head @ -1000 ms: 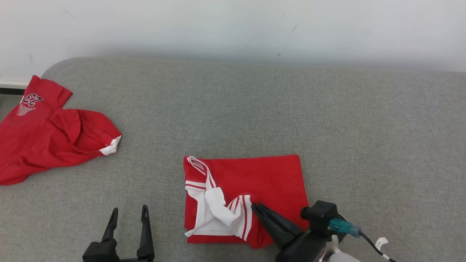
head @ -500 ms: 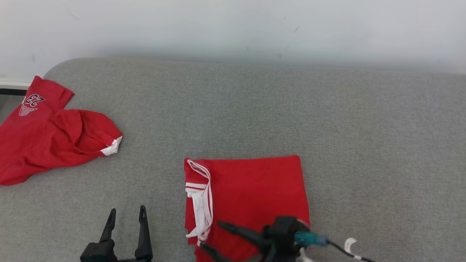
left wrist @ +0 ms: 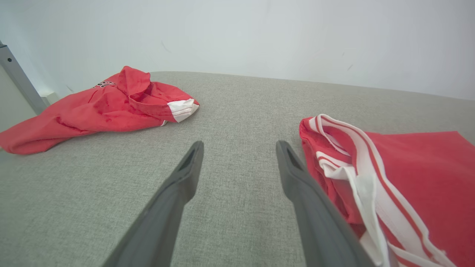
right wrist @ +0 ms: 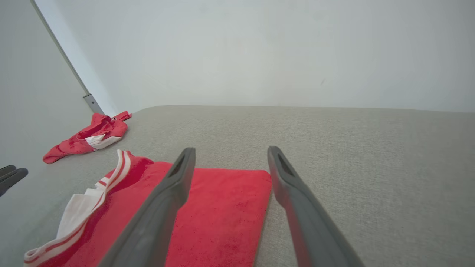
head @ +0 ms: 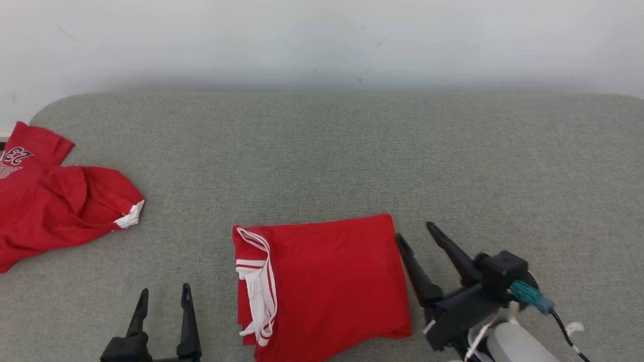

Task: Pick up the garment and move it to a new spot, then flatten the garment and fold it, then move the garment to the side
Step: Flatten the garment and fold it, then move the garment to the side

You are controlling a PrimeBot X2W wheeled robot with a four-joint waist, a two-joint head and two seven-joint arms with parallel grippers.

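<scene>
The folded red shirt (head: 327,281) lies on the grey worktop (head: 352,151). The right hand (head: 415,231) sits just beside its right edge, spread and empty. The left hand (head: 165,289) is near its left edge, also spread.

I count two red garments on one grey desk (head: 322,151): one folded garment (head: 332,281) and one crumpled garment (head: 55,216). I have two tools, one left tool (head: 165,290) and one right tool (head: 414,231). Each has two dark fingers (head: 189,322), so four fingers in all. One pale wall (head: 322,40) stands behind the desk. One teal plug (head: 526,294) sits at my right wrist. One printed number shows on the crumpled garment.
</scene>
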